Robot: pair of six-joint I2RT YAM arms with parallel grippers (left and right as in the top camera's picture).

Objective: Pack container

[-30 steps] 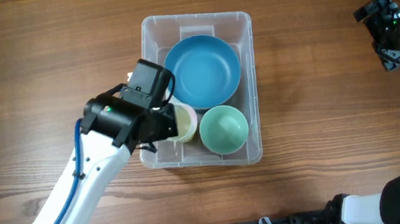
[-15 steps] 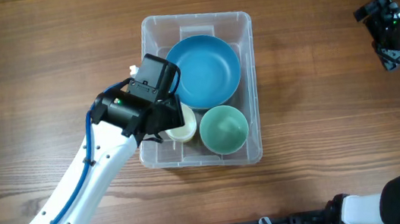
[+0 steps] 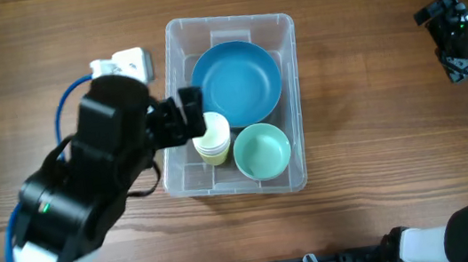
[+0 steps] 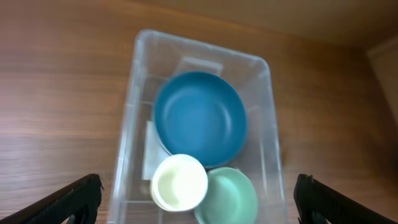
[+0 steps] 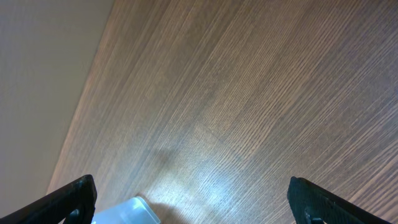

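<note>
Counter (image 3: pixel 45 47), clear container (image 3: pixel 294 97) centred between side edges, holding blue bowl (image 3: pixel 237 81), green bowl (image 3: pixel 262 150), cream cups (image 3: pixel 213 138) shown stacked only overhead, left end effector (image 4: pixel 198 180) spread empty over the container, right end effector (image 5: pixel 191 183) spread near right edge.

I count one clear container (image 3: pixel 229 20). Inside it I see two bowls: one large blue bowl (image 3: pixel 237 83) and one smaller green bowl (image 3: pixel 262 151). There is also one stack of cream cups (image 3: pixel 213 138). It looks like two or three nested, though I cannot separate the rims for certain.
</note>
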